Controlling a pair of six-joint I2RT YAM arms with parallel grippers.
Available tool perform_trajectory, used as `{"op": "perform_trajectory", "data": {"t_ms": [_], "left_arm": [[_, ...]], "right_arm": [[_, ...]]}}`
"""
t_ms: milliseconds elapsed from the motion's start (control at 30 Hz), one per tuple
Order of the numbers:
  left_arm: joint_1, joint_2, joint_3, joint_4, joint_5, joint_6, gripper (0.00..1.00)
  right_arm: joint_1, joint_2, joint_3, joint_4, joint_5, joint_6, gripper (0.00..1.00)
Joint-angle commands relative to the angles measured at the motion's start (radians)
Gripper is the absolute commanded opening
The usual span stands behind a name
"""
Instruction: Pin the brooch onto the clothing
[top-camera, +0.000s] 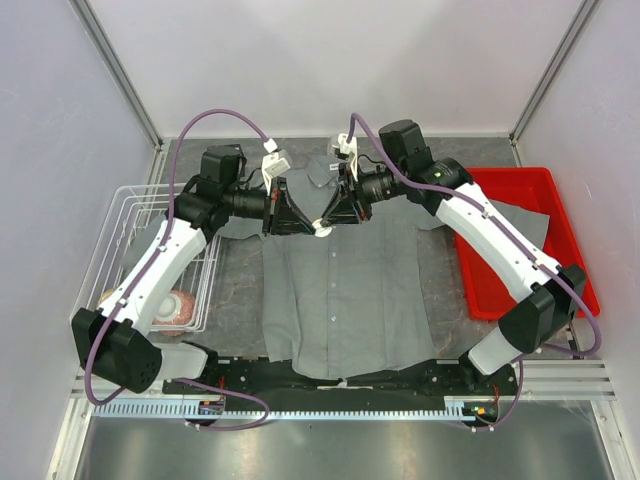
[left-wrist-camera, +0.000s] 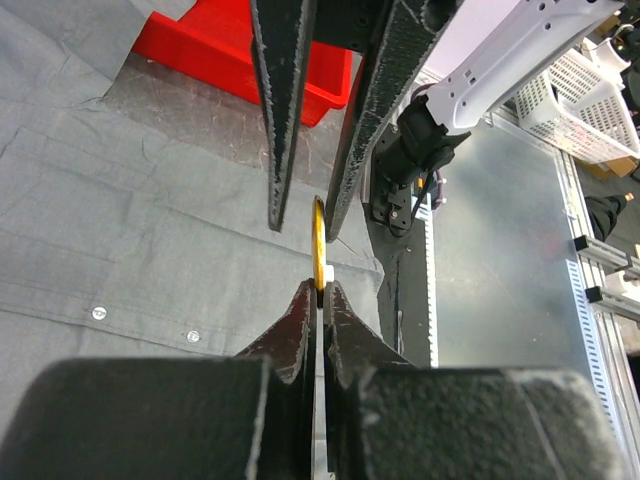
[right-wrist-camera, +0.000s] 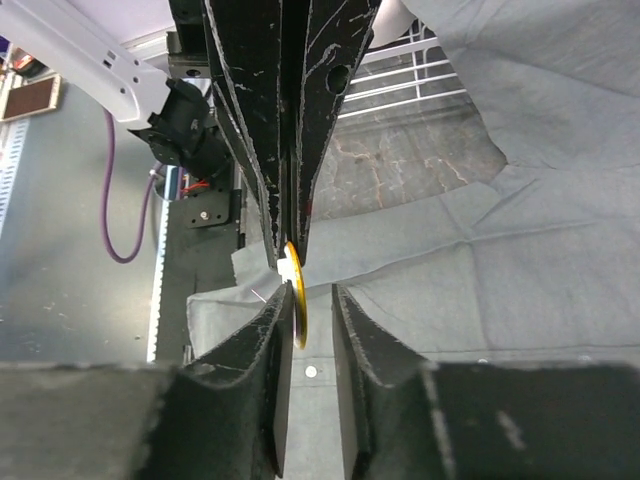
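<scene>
While the left gripper (left-wrist-camera: 318, 290) clenches the brooch (left-wrist-camera: 319, 240) edge-on above the grey shirt (top-camera: 340, 290) at centre frame, the right gripper (right-wrist-camera: 308, 295) straddles it with jaws apart, so a two-handed regrasp seems in hand, calling next for a square, gentle pinch.

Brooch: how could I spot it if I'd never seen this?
Find the big grey shirt spread out flat. Below its collar the left gripper and right gripper meet, and the brooch is pinched in the left one's tips. It is a thin gold disc held on edge, unlike the pale buttons sewn flat on the shirt.
</scene>
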Motion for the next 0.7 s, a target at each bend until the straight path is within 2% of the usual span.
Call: {"op": "perform_trajectory", "data": {"t_ms": [0,100,200,233,267,367,533,667], "left_arm": [[-0.007,0.003,0.052,-0.019,0.024,0.072,0.02],[-0.007,0.005,0.062,-0.02,0.022,0.068,0.02],[-0.007,0.002,0.061,0.003,0.008,0.034,0.04],[-0.008,-0.004,0.055,0.028,-0.013,0.019,0.09],[-0.007,-0.009,0.047,0.044,-0.025,-0.015,0.23],[-0.001,-0.043,-0.005,0.113,-0.042,-0.062,0.36],[0.001,-0.069,-0.066,0.177,-0.042,-0.127,0.38],[0.001,-0.072,-0.08,0.207,-0.045,-0.147,0.31]], "right_arm": [[0.0,0.007,0.042,0.018,-0.067,0.02,0.18],[-0.001,0.011,0.027,0.018,-0.073,0.012,0.0],[-0.001,0.016,0.023,0.018,-0.074,0.009,0.0],[-0.003,0.016,0.025,0.026,-0.072,0.01,0.0],[-0.004,0.019,0.025,0.031,-0.077,0.023,0.0],[-0.011,0.02,0.023,0.057,-0.095,0.037,0.0],[-0.011,0.017,0.013,0.061,-0.119,0.043,0.0],[-0.011,0.01,0.0,0.077,-0.133,0.05,0.0]]}}
